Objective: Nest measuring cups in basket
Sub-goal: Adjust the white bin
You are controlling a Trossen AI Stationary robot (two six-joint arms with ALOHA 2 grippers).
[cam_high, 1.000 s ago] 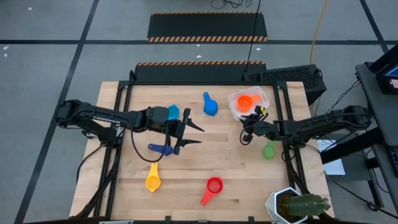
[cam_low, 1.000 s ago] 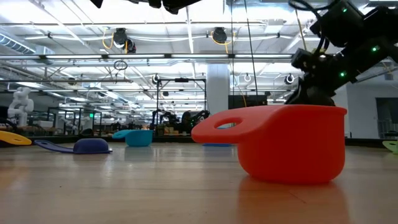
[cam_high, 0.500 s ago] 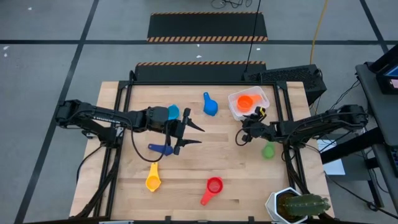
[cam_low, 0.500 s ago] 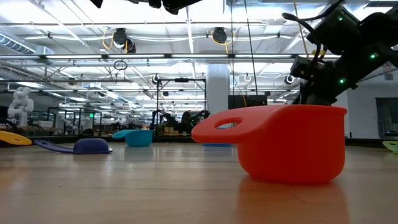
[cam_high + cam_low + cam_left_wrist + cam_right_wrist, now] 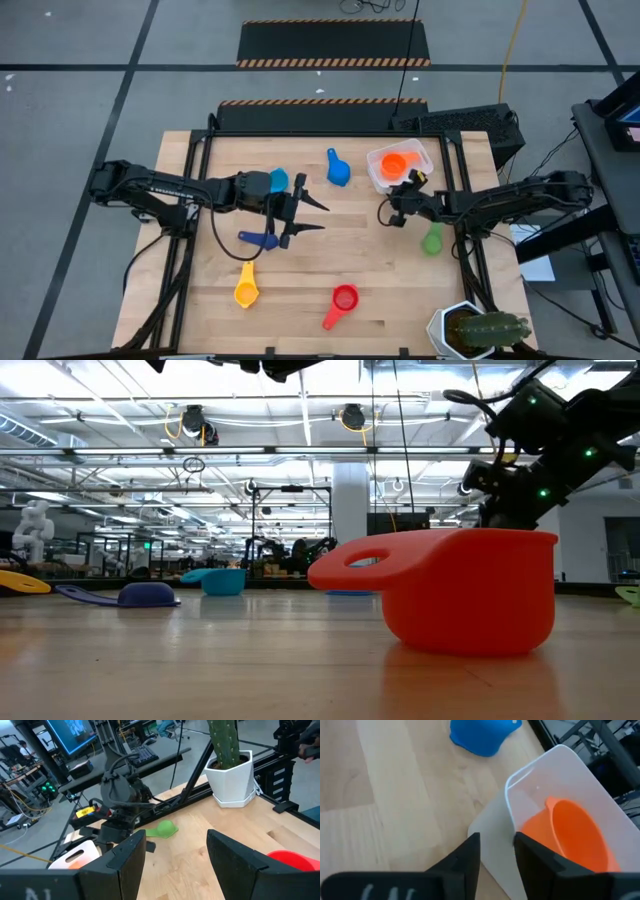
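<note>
Right pincer (image 5: 385, 214), fingers slightly apart and empty, hovers just beside the basket (image 5: 425, 152) holding the orange cup (image 5: 394, 165); best turn toward the nearby green cup (image 5: 432, 240).

arms: 2, black, jointed | cables: black (looped) | right wrist: yellow tag, green LEDs

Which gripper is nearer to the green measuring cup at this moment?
Right. The right gripper hovers just inward of the green measuring cup, beside the basket. The left gripper sits mid-table, well across from the cup, near the navy cup.
</note>
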